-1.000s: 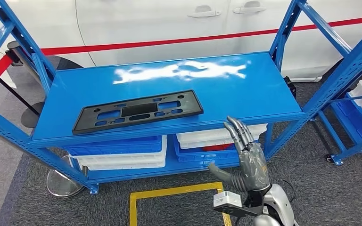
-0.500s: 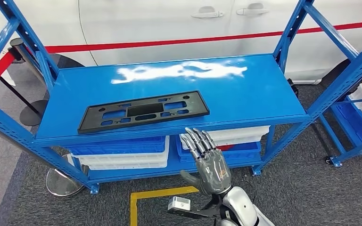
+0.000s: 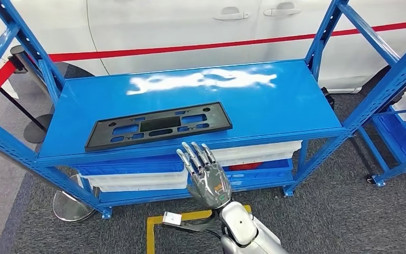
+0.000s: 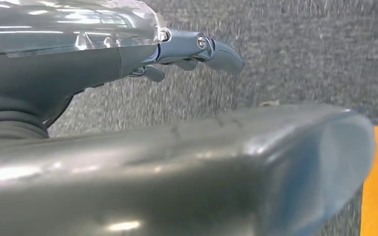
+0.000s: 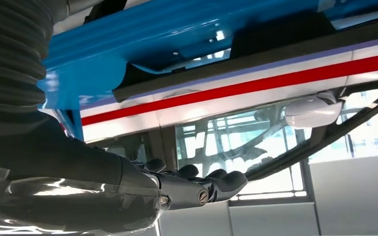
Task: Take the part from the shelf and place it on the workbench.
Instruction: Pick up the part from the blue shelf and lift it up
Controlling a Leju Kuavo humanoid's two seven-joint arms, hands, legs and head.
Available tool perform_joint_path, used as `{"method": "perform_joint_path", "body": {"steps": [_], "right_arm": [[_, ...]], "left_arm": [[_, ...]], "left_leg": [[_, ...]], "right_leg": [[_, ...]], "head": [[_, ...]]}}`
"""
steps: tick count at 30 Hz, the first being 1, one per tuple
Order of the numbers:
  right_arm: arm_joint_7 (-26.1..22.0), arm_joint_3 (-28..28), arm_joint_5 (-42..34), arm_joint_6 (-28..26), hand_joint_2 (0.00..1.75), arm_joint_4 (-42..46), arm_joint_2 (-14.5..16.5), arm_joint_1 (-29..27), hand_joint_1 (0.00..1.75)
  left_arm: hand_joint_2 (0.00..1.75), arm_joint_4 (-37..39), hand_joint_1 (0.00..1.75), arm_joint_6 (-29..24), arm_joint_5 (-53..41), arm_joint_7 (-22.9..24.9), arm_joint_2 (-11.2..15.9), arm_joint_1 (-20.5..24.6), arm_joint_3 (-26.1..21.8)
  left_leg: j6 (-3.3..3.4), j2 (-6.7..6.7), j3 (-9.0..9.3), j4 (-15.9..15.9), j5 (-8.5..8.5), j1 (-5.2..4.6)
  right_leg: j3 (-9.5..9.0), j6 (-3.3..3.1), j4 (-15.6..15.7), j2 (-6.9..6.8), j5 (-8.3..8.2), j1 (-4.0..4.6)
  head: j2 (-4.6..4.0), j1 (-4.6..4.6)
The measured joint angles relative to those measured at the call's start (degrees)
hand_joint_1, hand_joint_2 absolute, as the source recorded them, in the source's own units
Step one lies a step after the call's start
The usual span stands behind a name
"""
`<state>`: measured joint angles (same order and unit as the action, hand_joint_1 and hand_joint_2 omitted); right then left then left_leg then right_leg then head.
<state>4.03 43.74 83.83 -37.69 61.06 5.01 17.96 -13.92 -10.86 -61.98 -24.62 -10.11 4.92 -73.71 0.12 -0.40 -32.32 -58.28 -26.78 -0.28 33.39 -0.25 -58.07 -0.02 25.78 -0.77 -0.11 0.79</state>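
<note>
Head view: black part lay flat on blue shelf, near front edge. Our right hand hovered just below that edge — fingers spread, holding nothing, apart from part. Left hand hung over grey carpet — grasped nothing.

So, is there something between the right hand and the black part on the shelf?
Nothing visible. The right hand is just in front of the shelf edge, fingers apart and empty. The black part lies flat near that edge, with bare blue surface around it.
</note>
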Motion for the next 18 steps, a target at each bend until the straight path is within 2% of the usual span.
{"method": "perform_joint_path", "body": {"steps": [2,4,5,6,7,9,10,11,12,15,17,18], "right_arm": [[0.8,-0.6,1.7,-0.6,1.75,-2.6,2.0,1.3,0.00],[1.6,-1.1,3.4,-1.1,1.75,-5.3,3.7,2.3,0.00],[2.1,-1.5,4.1,-1.3,1.75,-6.5,4.4,2.7,0.00],[2.5,-1.9,4.7,-1.4,1.75,-7.7,4.9,3.0,0.00],[2.7,-2.3,5.2,-1.5,1.75,-8.8,5.4,3.3,0.00],[3.1,-3.2,5.7,-1.6,1.75,-10.9,6.3,4.2,0.00],[3.1,-3.7,5.9,-1.7,1.75,-11.8,6.7,4.7,0.00],[3.1,-4.1,5.9,-1.7,1.75,-12.8,7.1,5.1,0.00],[3.1,-4.5,6.0,-1.8,1.75,-13.6,7.4,5.5,0.00],[3.0,-5.2,6.0,-1.9,1.75,-15.5,8.0,6.3,0.00],[3.0,-5.6,6.0,-1.9,1.75,-16.5,8.3,6.8,0.00],[3.1,-5.8,6.0,-2.0,1.75,-17.0,8.3,7.0,0.00]], "left_arm": [[0.00,0.0,0.00,1.0,-0.2,0.2,0.3,0.1,0.1],[0.00,0.0,0.00,2.1,-0.4,0.4,0.6,0.1,0.2],[0.00,0.0,0.00,2.6,-0.5,0.5,0.8,0.1,0.2],[0.00,0.0,0.00,3.1,-0.6,0.6,0.9,0.1,0.2],[0.00,0.0,0.00,3.5,-0.8,0.7,1.1,0.0,0.2],[0.00,0.1,0.00,4.2,-1.3,0.8,1.4,0.1,0.3],[0.00,0.1,0.00,4.4,-1.5,0.8,1.4,0.1,0.4],[0.00,0.1,0.00,4.6,-1.6,0.7,1.5,0.2,0.5],[0.00,0.2,0.00,4.6,-1.8,0.7,1.6,0.2,0.7],[0.00,0.2,0.00,4.7,-2.0,0.7,1.7,0.1,1.0],[0.00,0.2,0.00,4.8,-2.0,0.7,1.8,0.2,1.2],[0.00,0.2,0.00,4.8,-2.0,0.6,1.8,0.2,1.3]], "left_leg": [[-0.66,0.03,-1.97,-4.5,-2.70,0.21],[-1.28,0.05,-5.77,-12.3,-6.17,0.56],[-1.53,0.05,-7.28,-15.1,-6.86,0.76],[-1.72,0.06,-7.85,-15.9,-6.42,0.94],[-1.87,0.07,-7.26,-14.3,-4.84,1.13],[-2.06,0.12,-3.70,-6.4,-0.62,1.45],[-1.91,0.08,-2.03,-2.9,0.68,1.44],[-1.64,0.03,-1.03,-0.7,1.23,1.37],[-1.27,-0.03,-0.73,0.1,1.09,1.21],[0.07,-0.08,-0.70,0.4,1.16,1.09],[0.87,-0.03,-0.49,0.6,1.27,1.17],[1.14,-0.01,-0.43,0.7,1.21,1.12]], "right_leg": [[-0.30,-0.52,0.5,-0.10,-0.18,-0.35],[-0.32,-0.71,0.5,-0.14,-0.14,-0.36],[-0.34,-0.71,0.5,-0.14,-0.09,-0.37],[-0.39,-0.67,0.5,-0.12,-0.04,-0.41],[-0.48,-0.56,0.4,-0.08,0.05,-0.47],[-0.75,-0.12,0.2,0.04,0.38,-0.60],[-0.79,0.20,0.0,0.10,0.58,-0.56],[-0.77,0.55,-0.1,0.15,0.70,-0.49],[-0.72,0.88,-0.2,0.18,0.74,-0.38],[-0.61,1.86,-0.4,0.19,1.04,-0.48],[1.10,2.23,-4.0,0.14,3.18,-0.56],[2.94,2.29,-7.6,0.10,4.85,-0.52]], "head": [[0.00,0.16],[0.00,0.26],[0.00,0.25],[0.00,0.25],[0.00,0.26],[0.00,0.26],[0.00,0.30],[0.00,0.31],[0.00,0.33],[0.00,0.35],[0.00,0.34],[0.00,0.34]]}}
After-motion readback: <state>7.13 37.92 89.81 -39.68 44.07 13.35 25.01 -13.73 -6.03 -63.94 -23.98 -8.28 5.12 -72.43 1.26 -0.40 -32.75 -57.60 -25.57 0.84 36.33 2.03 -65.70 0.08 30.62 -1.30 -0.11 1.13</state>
